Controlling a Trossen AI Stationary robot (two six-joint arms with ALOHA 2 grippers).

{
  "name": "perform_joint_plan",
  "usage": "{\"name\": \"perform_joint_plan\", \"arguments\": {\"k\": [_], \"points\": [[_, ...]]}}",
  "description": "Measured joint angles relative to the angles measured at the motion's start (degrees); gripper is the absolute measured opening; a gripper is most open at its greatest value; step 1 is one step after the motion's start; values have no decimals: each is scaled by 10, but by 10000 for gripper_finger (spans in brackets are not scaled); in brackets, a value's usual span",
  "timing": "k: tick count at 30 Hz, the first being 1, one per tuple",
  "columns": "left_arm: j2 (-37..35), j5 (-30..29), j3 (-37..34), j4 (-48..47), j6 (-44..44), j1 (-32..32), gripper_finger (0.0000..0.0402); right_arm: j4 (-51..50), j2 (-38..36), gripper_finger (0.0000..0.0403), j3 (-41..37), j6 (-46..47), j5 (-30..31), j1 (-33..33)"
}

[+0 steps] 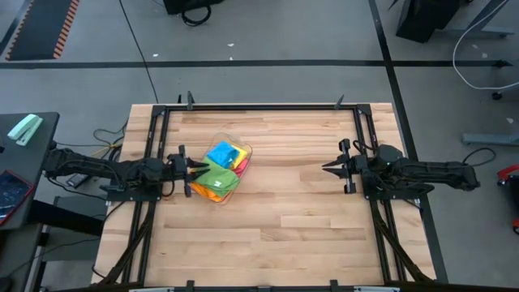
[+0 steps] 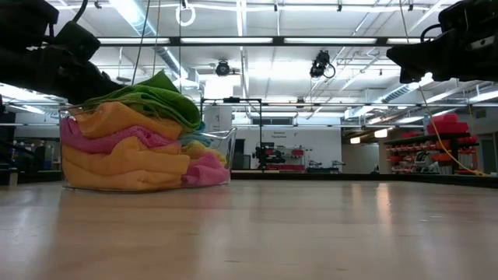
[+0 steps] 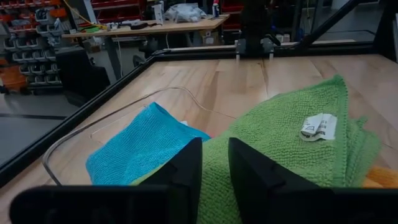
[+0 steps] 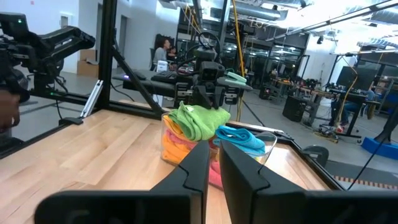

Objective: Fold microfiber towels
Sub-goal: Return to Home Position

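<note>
The near part of the table (image 1: 268, 235) is bare wood. Halfway back, left of centre, stands the tub (image 1: 246, 152), heaped with folded towels. A green towel (image 2: 159, 97) lies on top at the tub's near-left side, with a small white tag (image 3: 318, 126) on its upper face. A blue towel (image 1: 220, 152) sits beside it on the far side, with a pink towel (image 1: 242, 167) at the right wall. Seen level through the clear wall, orange (image 2: 117, 118), pink and yellow-orange layers are stacked under the green one.

The left gripper (image 1: 195, 169) is at the tub's left rim, above the table and pointing right. In its wrist view it hangs over the green towel, with only a narrow gap between its fingers (image 3: 185, 165) and nothing in them.

The right gripper (image 1: 327, 169) is well apart from the tub, on the right side at about the same depth, pointing left toward it. Its fingers (image 4: 194, 165) are also drawn close, with a slim gap, and hold nothing.

Beyond the table's far edge is grey floor.
</note>
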Motion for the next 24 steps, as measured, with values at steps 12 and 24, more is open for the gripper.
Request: {"name": "perform_joint_plan", "arguments": {"k": [12, 24], "points": [[-4, 26, 50, 0, -11, -1, 86, 0, 0, 45, 0, 0, 0, 0], [-50, 32, 121, 11, -75, 0, 89, 0, 0, 45, 0, 0, 0, 0]]}}
